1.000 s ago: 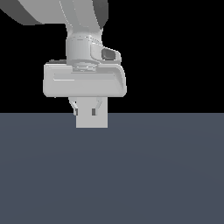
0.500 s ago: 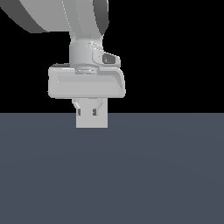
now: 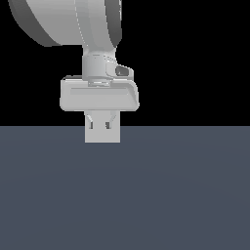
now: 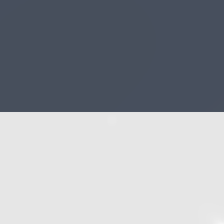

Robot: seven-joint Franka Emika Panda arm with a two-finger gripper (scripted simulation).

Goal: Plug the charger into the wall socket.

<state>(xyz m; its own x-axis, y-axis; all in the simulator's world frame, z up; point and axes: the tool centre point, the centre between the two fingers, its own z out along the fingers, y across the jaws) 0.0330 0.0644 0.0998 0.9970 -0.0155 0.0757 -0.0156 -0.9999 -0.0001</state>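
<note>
We see the pincer hanging straight down from the arm, its broad white body level and its two short fingers pointing at the dark grey bench. Directly beneath it, behind the fingers, sits a small pale block that we take to be the wall socket. The fingers overlap its upper part, so we judge they are in front of it, not pinching it. A vertical hold would keep the charger square to the hand, which makes sense if the stub must later be lined up with two small holes.

Much is hidden from us. The charger's stub does not show in either view, so we cannot say which way it faces. We also cannot tell whether the block rests on the bench or stands just clear of it, since no shadow shows on the flat grey surface. The wall socket appears only as the pale block behind the fingers. The wrist view offers only a dark band of bench and a featureless pale field, likely the charger's surface seen very close, though we cannot be sure.
</note>
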